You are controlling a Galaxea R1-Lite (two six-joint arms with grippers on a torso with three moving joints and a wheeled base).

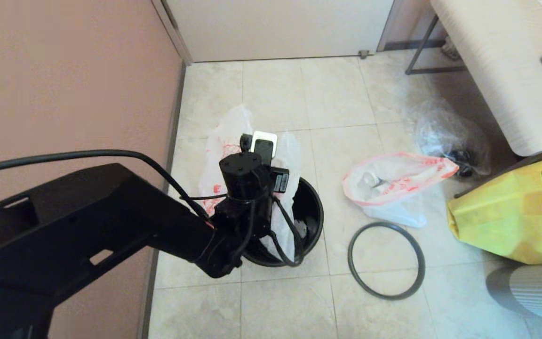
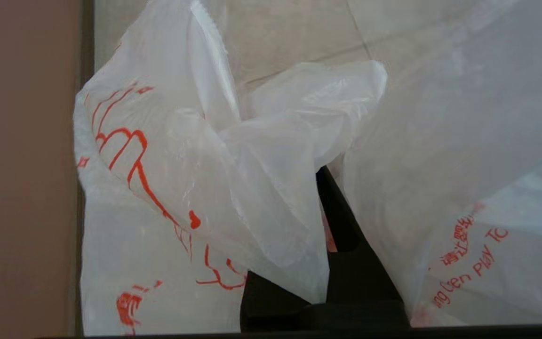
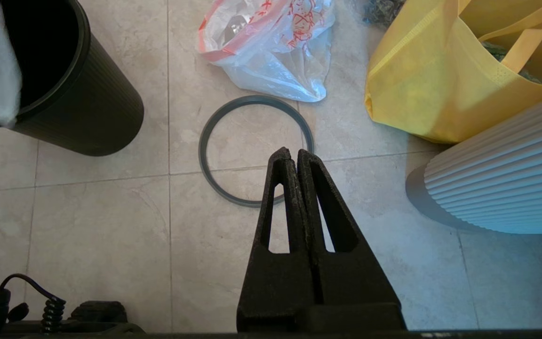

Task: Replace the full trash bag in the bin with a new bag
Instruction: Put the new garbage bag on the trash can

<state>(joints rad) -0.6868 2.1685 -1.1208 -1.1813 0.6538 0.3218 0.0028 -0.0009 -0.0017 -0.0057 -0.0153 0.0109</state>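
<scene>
My left gripper [image 2: 319, 186] hangs over the bin [image 1: 312, 207], shut on a fold of the new bag [image 1: 224, 141], a limp white bag with red drawings [image 2: 167, 155] that drapes over the fingers and down into the black bin. The full trash bag [image 1: 393, 183], white with a pink rim band, lies on the floor to the bin's right. In front of it the dark-grey rim ring [image 1: 350, 256] lies flat on the tiles. My right gripper [image 3: 292, 153] is shut and empty, held above the floor well short of the ring [image 3: 203, 150], with the bin [image 3: 87, 113] off to one side.
A brown wall [image 1: 64, 94] runs close along the bin's left. A yellow bag [image 1: 511, 212] and a white ribbed object [image 1: 534, 292] stand at the right. A clear plastic bag [image 1: 445, 134] lies under the pale bench [image 1: 497, 61].
</scene>
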